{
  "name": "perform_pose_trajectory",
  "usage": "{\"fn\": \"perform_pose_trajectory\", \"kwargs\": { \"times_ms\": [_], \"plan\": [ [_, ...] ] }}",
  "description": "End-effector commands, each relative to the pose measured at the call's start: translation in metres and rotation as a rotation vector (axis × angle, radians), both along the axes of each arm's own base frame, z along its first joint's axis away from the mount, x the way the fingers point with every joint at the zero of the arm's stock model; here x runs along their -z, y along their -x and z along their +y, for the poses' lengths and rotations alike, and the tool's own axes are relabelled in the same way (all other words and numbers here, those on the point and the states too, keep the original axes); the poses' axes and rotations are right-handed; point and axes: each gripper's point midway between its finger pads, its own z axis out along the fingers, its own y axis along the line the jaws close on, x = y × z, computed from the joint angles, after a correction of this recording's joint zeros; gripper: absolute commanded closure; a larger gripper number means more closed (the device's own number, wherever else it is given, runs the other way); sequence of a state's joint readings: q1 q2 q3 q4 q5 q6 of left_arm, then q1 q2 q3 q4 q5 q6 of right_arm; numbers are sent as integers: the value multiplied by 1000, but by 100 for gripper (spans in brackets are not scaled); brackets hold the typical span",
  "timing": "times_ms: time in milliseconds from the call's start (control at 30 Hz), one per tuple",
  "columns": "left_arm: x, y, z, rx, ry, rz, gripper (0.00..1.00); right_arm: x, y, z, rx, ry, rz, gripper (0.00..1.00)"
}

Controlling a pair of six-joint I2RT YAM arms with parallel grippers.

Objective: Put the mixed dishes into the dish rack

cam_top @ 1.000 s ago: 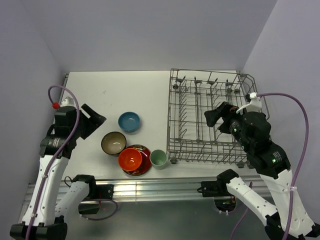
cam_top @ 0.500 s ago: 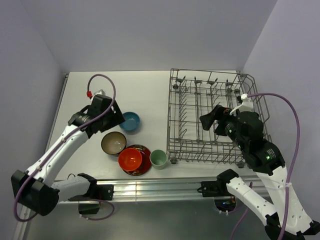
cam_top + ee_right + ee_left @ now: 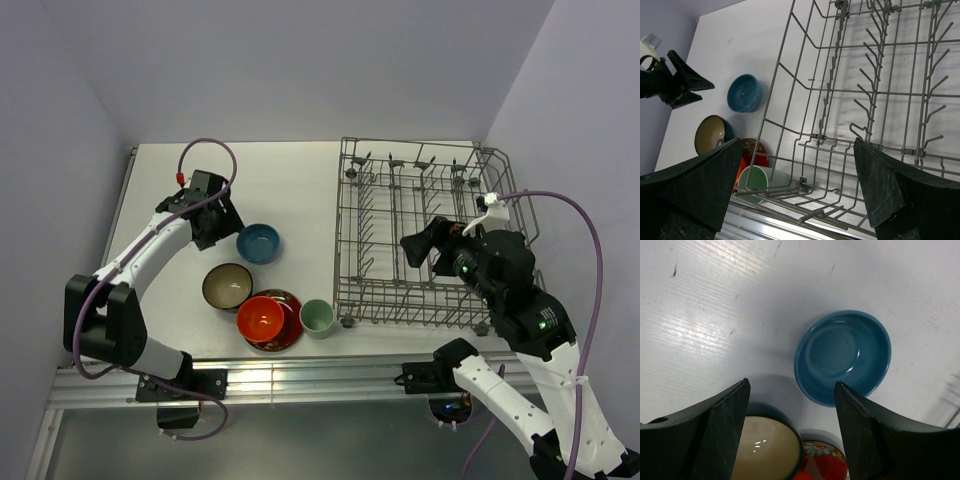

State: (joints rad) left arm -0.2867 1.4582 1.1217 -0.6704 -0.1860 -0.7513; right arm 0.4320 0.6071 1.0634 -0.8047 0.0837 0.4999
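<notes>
The blue bowl [image 3: 258, 243] sits upright on the white table; it also shows in the left wrist view [image 3: 842, 356]. My left gripper [image 3: 214, 216] is open and empty, hovering just left of it; in its wrist view [image 3: 791, 389] the bowl lies ahead of the right finger. The dark brown bowl [image 3: 227, 287] stands nearer. The orange-red bowl [image 3: 260, 318] rests on the red patterned plate [image 3: 293, 308]. The pale green cup [image 3: 318, 317] stands beside the plate. The dish rack [image 3: 420, 235] holds no dishes. My right gripper [image 3: 424, 243] is open and empty above the rack's near part [image 3: 880, 100].
The rack fills the right half of the table, its near left corner close to the green cup [image 3: 757, 181]. Purple walls stand close on the left, back and right. A metal rail [image 3: 300, 375] runs along the table's near edge.
My left arm has swung from the table's left edge out to the blue bowl and now hovers beside it. My right gripper has shifted only slightly over the rack.
</notes>
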Motion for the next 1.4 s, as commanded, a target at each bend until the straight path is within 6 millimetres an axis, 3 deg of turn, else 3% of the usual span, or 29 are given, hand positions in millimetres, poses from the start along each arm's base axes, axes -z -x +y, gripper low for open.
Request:
{"fn": "perform_pose_trajectory", "kwargs": {
  "times_ms": [0, 367, 533, 700, 833, 1000, 1100, 1233, 1367],
  "plan": [
    [-12, -28, -5, 52, 15, -54, 26, -8, 2, 2, -34, 13, -31, 0],
    [19, -41, -8, 101, 12, 24, 34, -4, -3, 9, -70, 32, -34, 0],
    [-1, -33, 2, 74, -6, -29, 33, 6, -5, 11, -82, 48, -17, 0],
    [-15, -6, 6, 6, 51, -34, 30, 15, -7, 12, -88, 51, -4, 0],
    [-28, 12, 3, -118, 153, -23, 29, 20, -10, 15, -90, 46, 3, 0],
    [-48, 23, -23, -214, 380, 4, 24, 24, -12, 18, -94, 44, 15, 0],
    [-52, 28, -21, -352, 447, 10, 24, 20, -11, 17, -94, 41, 8, 0],
    [-37, 42, -8, -531, 434, 73, 25, 15, -9, 14, -85, 44, -1, 0],
    [-16, 49, -14, -563, 461, 148, 30, 14, -7, 12, -79, 42, -12, 0]
  ]
}}
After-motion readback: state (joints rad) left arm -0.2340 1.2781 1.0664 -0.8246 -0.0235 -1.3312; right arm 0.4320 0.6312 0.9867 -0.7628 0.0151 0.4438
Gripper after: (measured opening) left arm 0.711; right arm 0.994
